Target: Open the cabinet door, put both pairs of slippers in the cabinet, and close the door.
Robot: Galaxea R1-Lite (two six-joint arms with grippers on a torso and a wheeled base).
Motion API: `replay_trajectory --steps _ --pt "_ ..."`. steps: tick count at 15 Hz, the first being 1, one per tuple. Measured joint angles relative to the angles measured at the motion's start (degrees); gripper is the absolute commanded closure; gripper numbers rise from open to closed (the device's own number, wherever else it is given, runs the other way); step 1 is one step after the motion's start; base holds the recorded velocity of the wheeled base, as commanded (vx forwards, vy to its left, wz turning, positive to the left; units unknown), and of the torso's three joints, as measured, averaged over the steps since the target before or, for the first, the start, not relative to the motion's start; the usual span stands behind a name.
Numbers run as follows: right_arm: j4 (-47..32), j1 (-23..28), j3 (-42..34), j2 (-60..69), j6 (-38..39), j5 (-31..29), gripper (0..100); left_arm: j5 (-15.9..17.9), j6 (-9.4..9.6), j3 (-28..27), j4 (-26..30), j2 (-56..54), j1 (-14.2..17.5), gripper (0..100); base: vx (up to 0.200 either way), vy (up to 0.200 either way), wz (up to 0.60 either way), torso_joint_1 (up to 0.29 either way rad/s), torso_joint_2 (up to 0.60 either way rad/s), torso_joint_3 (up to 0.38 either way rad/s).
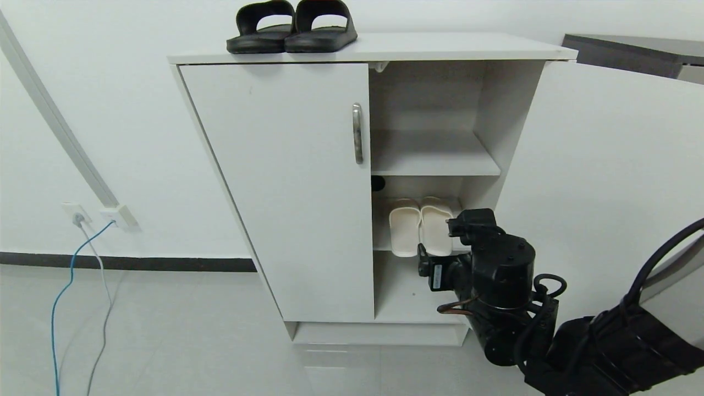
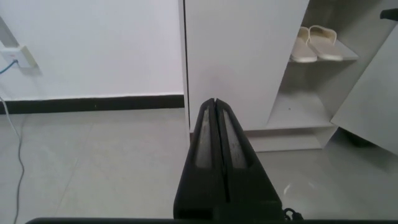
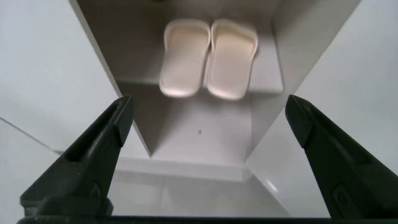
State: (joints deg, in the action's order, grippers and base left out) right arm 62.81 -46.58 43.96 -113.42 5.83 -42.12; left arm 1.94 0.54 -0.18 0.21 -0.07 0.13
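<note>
A white cabinet (image 1: 374, 49) stands against the wall, its left door (image 1: 286, 187) closed and its right door (image 1: 605, 181) swung wide. A pair of white slippers (image 1: 421, 225) lies side by side on the middle shelf (image 3: 205, 99), toes inward. A pair of black slippers (image 1: 291, 27) rests on the cabinet top, above the closed door. My right gripper (image 3: 208, 109) hangs open just in front of the white slippers (image 3: 208, 56), holding nothing; its arm comes in from the lower right. My left gripper (image 2: 215, 106) is shut and empty, low over the floor facing the closed door (image 2: 242, 56).
The upper shelf (image 1: 434, 157) and bottom compartment (image 1: 407, 297) hold nothing. A metal handle (image 1: 357, 133) sits on the closed door's edge. Wall sockets (image 1: 99, 214) with a blue cable (image 1: 63, 291) are at the left. A grey unit (image 1: 632, 52) stands behind the open door.
</note>
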Motion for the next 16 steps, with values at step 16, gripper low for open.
replay_trajectory --steps 16 --pt "5.6 -0.7 -3.8 0.0 -3.8 0.1 0 0.0 -0.1 0.0 0.0 0.0 0.0 100 0.0 0.1 0.0 0.003 0.0 0.028"
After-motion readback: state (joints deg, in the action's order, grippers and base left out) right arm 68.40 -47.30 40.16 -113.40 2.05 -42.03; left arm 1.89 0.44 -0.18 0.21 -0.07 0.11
